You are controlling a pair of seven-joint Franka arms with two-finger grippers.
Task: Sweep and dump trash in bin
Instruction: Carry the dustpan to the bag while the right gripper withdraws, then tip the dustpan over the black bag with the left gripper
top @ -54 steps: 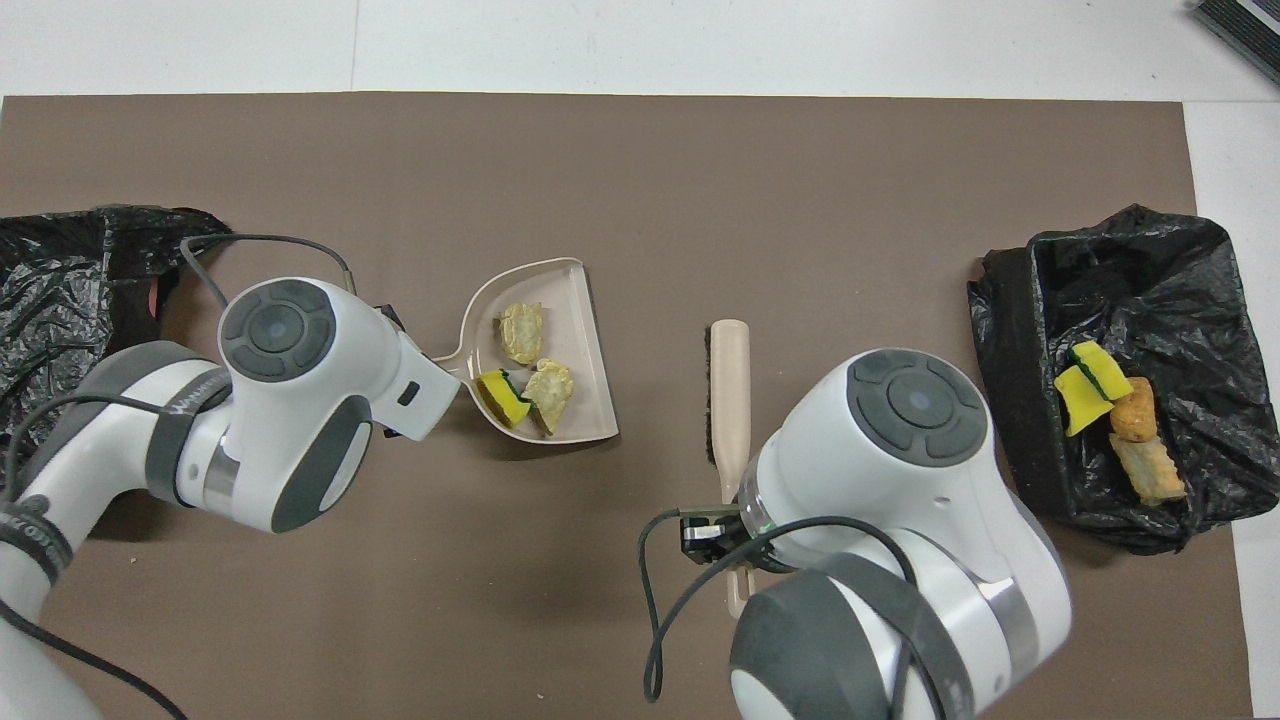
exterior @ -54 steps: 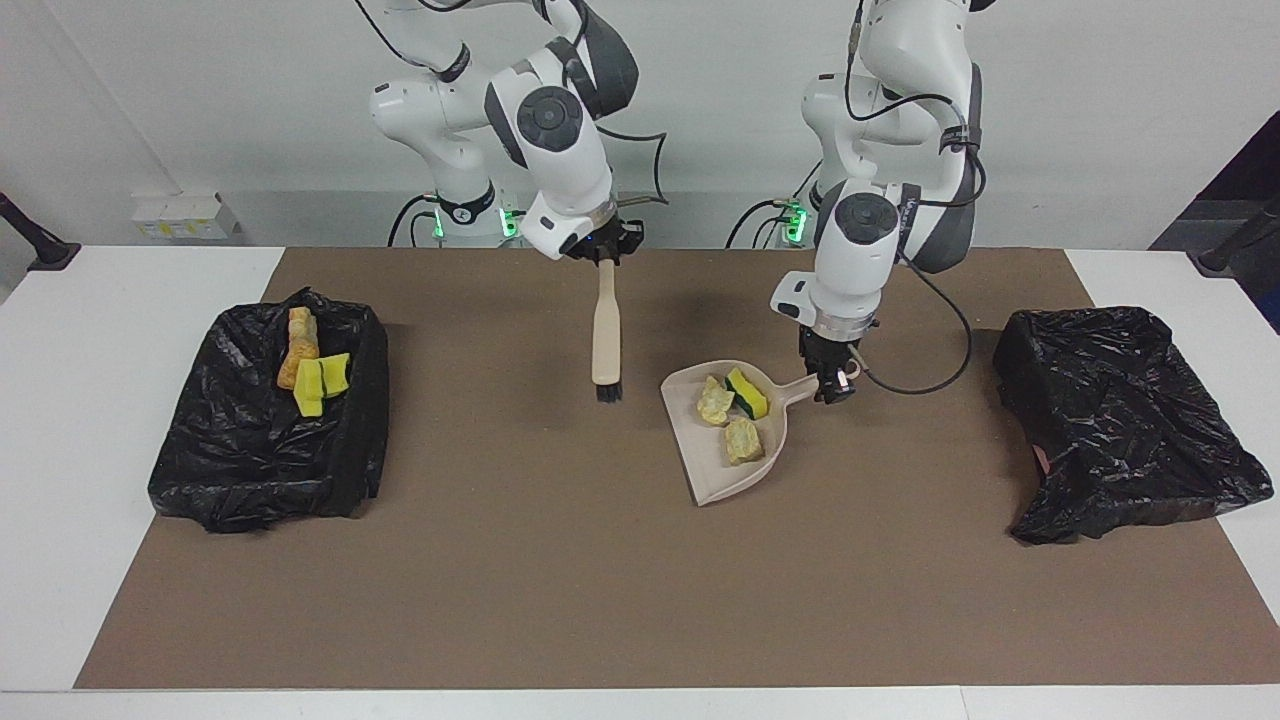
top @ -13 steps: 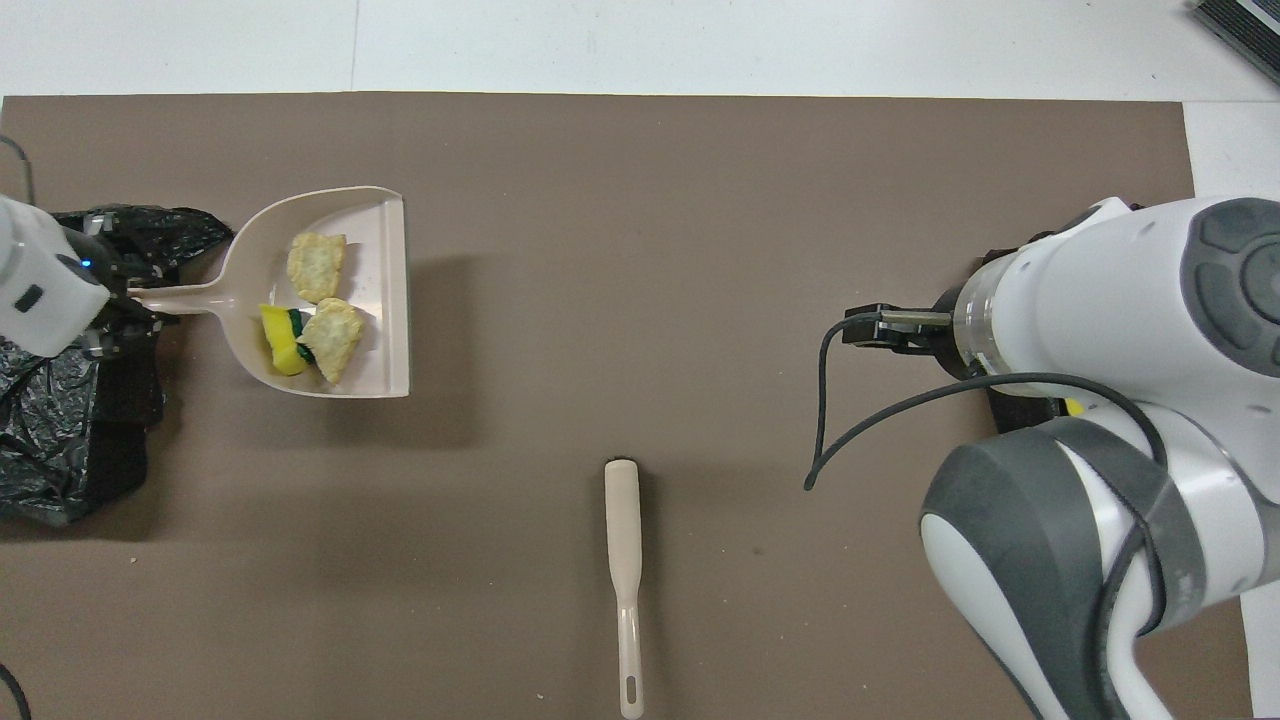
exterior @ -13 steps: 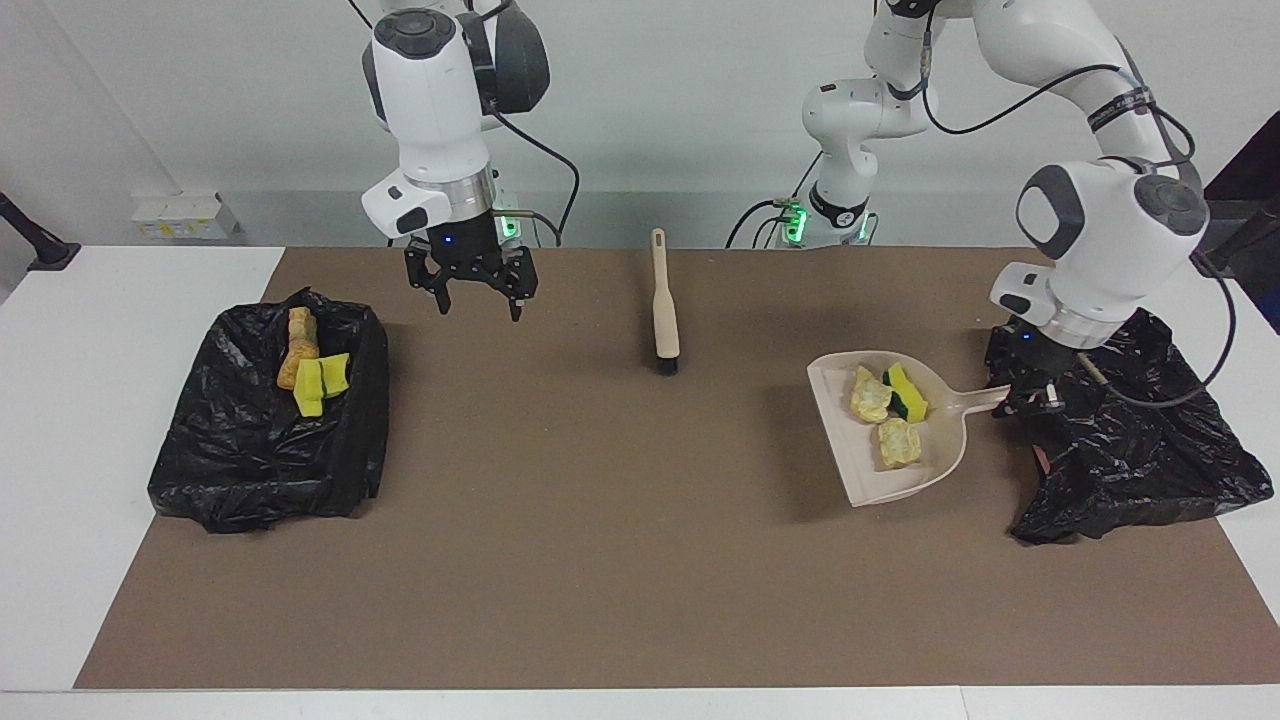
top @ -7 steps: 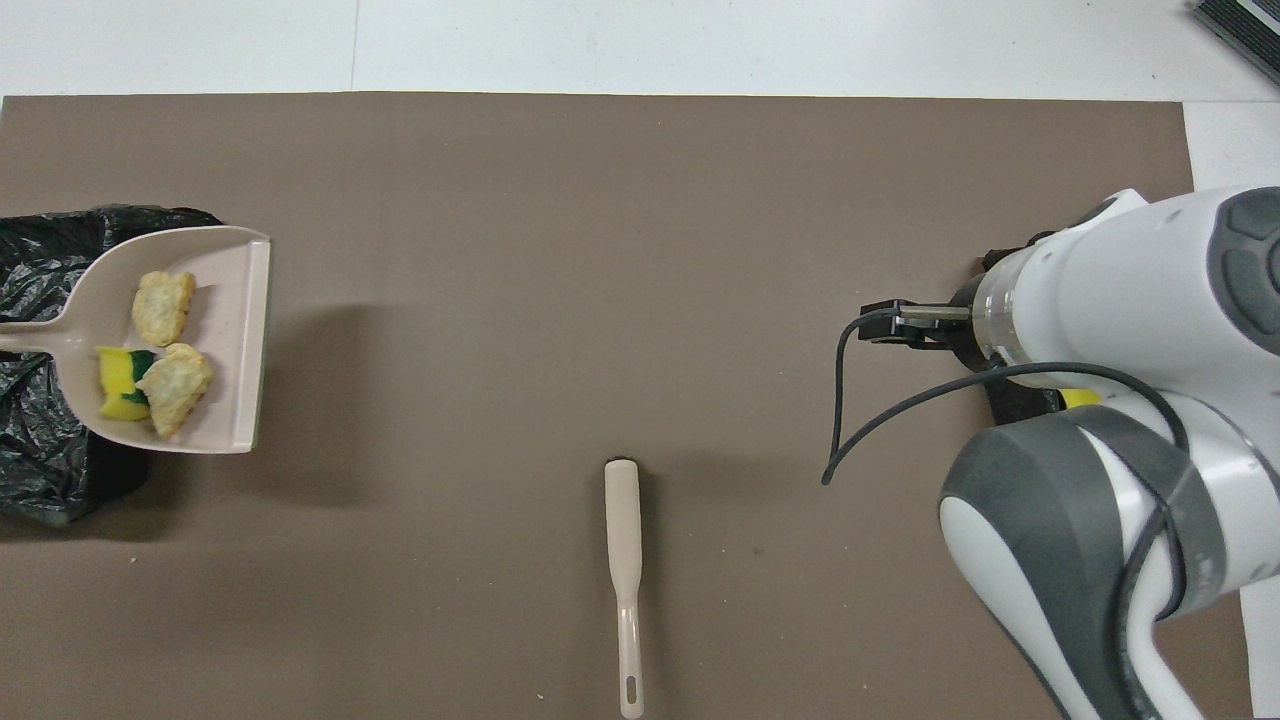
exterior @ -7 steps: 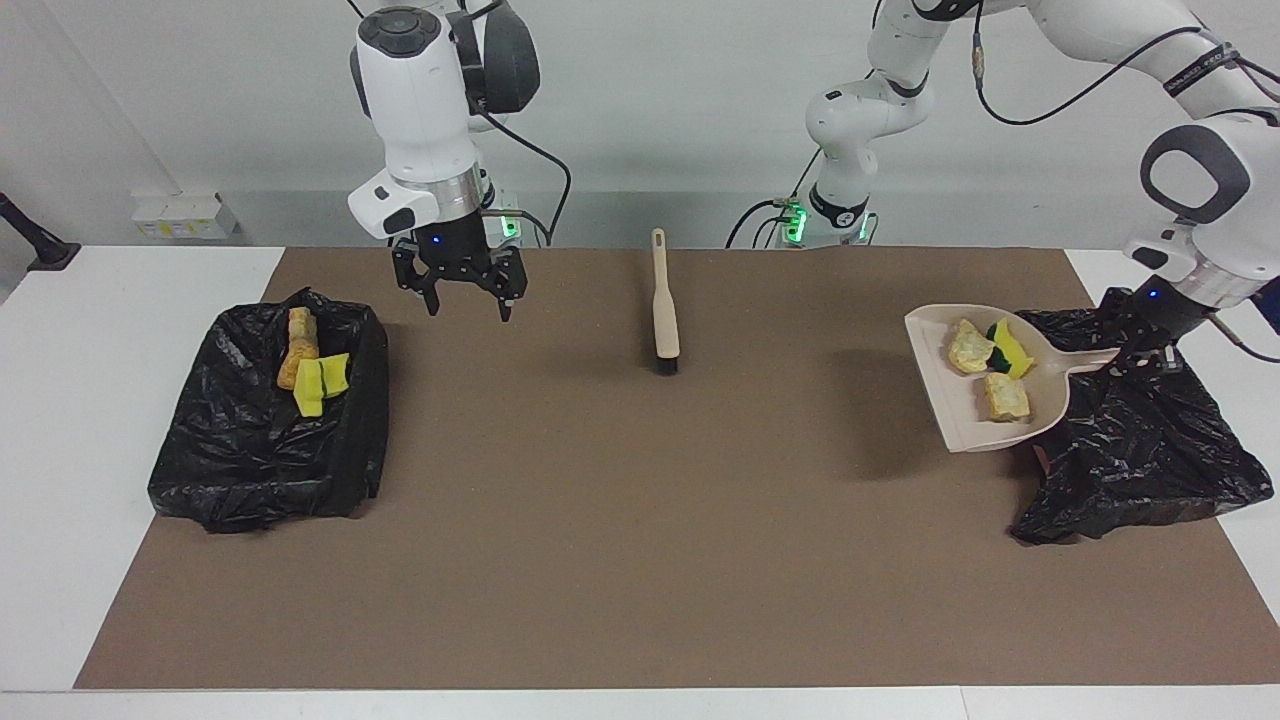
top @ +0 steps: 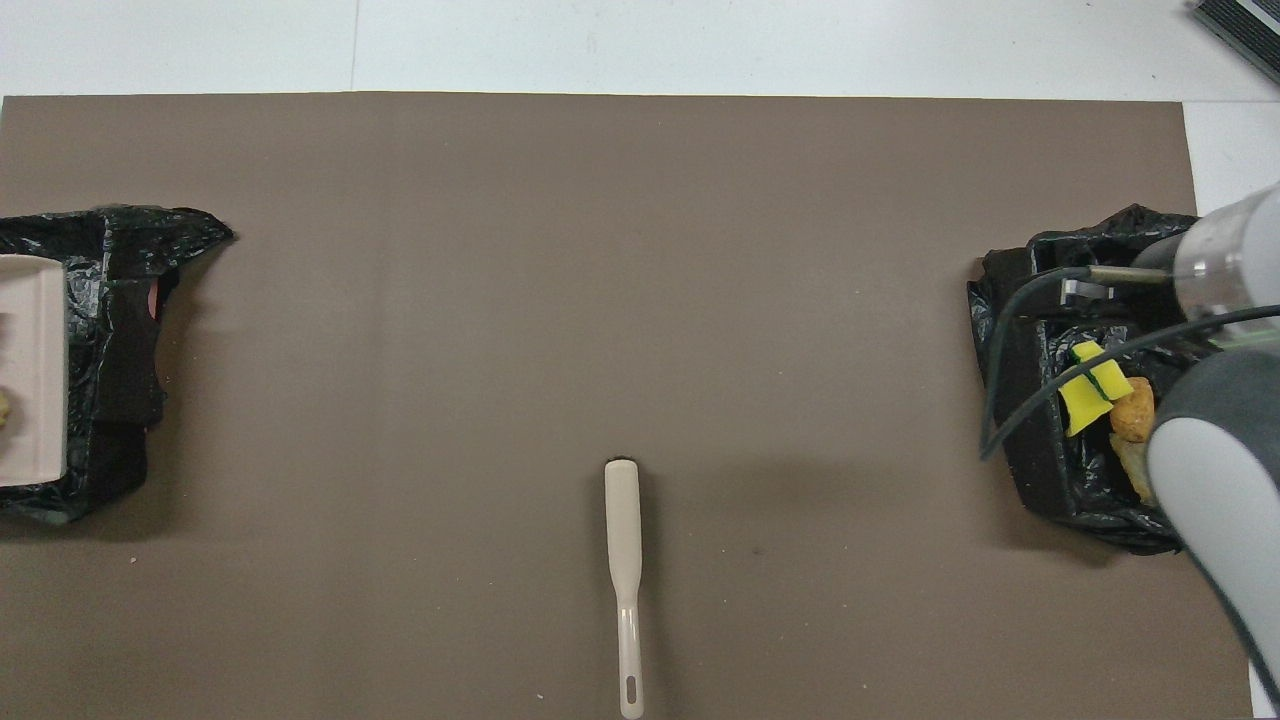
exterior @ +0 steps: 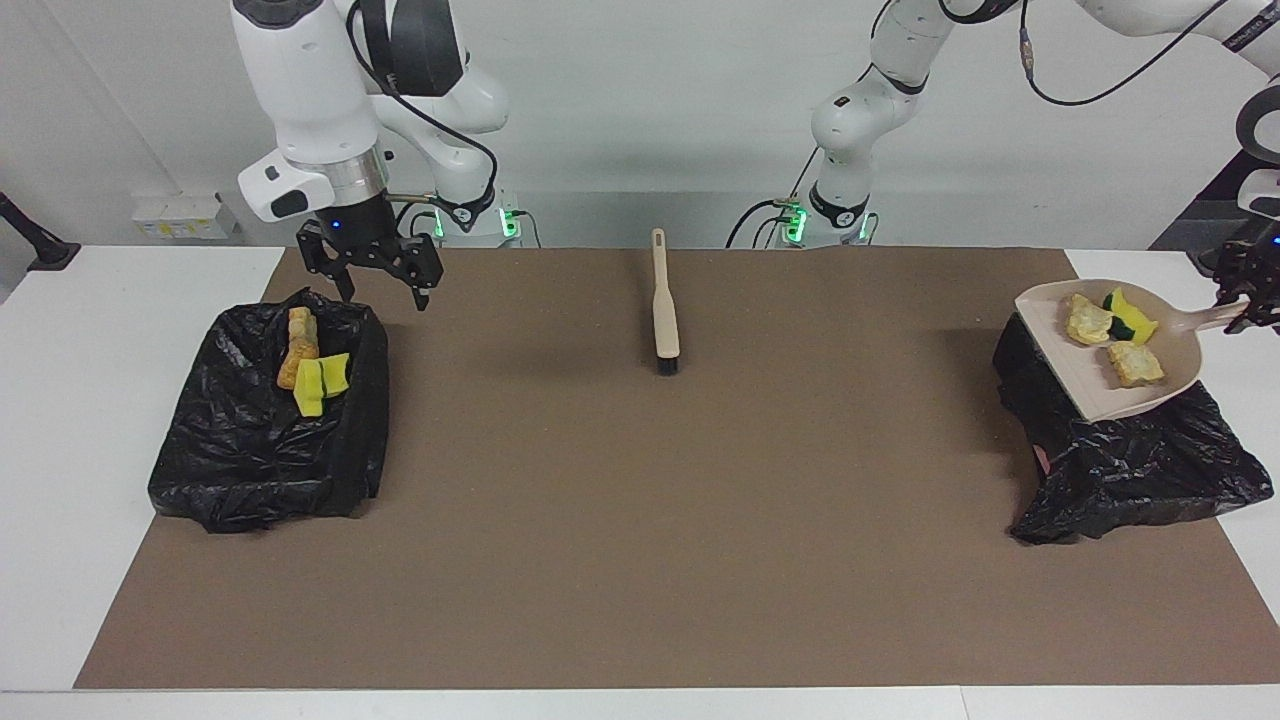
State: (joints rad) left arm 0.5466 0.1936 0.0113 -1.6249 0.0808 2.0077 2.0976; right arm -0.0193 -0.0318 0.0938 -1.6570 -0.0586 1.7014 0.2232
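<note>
The left gripper is pinching the dustpan's handle, holding the pan up over the black bin at the left arm's end of the table. The pan's long axis is running along the table's length: its handle is pointing outward to the gripper and its open mouth is facing the table's middle. The pan is tilting, mouth edge lower than the handle. Three pieces of trash are lying in the pan just beside the gripper, near the handle end: two tan lumps and one yellow wedge with a green face. In the overhead view only the pan's mouth edge is showing, above that bin.

The right gripper is hanging with fingers spread, empty, over the edge of the other bin. Below it, more trash is lying inside that bin: yellow wedges and tan-orange lumps.

The brush is lying on the mat between the two grippers, well apart from both, handle pointing to the robots, bristles away.
</note>
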